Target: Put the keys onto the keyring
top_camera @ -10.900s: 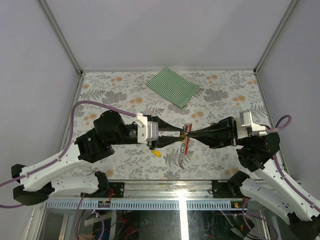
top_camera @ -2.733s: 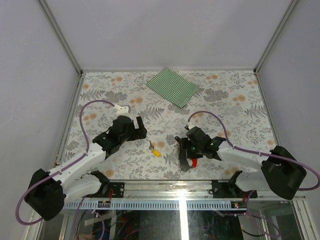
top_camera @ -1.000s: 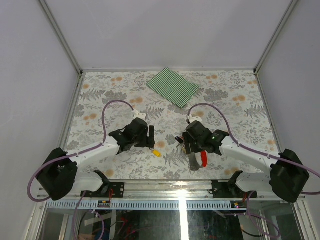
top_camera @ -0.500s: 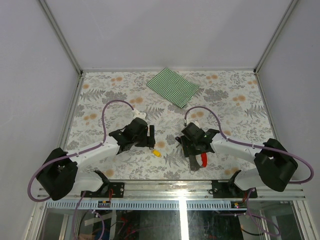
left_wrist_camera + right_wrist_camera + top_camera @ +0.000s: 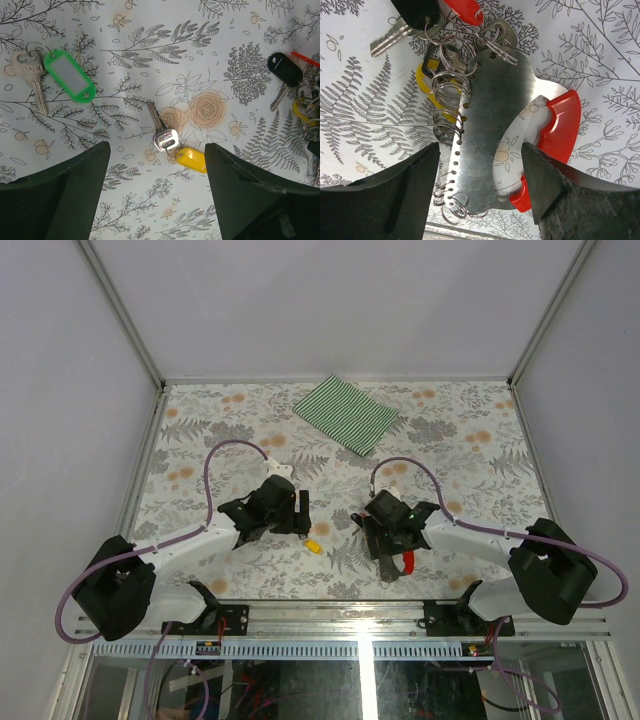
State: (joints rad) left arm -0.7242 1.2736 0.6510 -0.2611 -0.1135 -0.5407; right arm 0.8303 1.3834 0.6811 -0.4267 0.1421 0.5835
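In the left wrist view a silver key (image 5: pixel 161 131) with a yellow tag (image 5: pixel 191 159) lies on the floral table between and just ahead of my open left gripper (image 5: pixel 157 200). A key with a green tag (image 5: pixel 70 76) lies at the far left. The keyring (image 5: pixel 492 135), a steel plate with a red curved handle (image 5: pixel 561 131) and several wire rings (image 5: pixel 445 107), lies under my open right gripper (image 5: pixel 480 195), whose fingers stand on either side of it. A black-headed key (image 5: pixel 417 10), a red tag (image 5: pixel 465 10) and a yellow tag (image 5: pixel 426 80) hang on its rings.
A green striped cloth (image 5: pixel 346 414) lies at the back of the table. From above, the two grippers (image 5: pixel 300 515) (image 5: pixel 385 548) face each other near the front edge, with the yellow-tagged key (image 5: pixel 313 546) between them. Grey walls enclose three sides.
The right gripper has come far down over the keyring and its jaws have opened wide. The left arm has also come far down and its jaws have opened wider; the yellow-tagged key has not moved.
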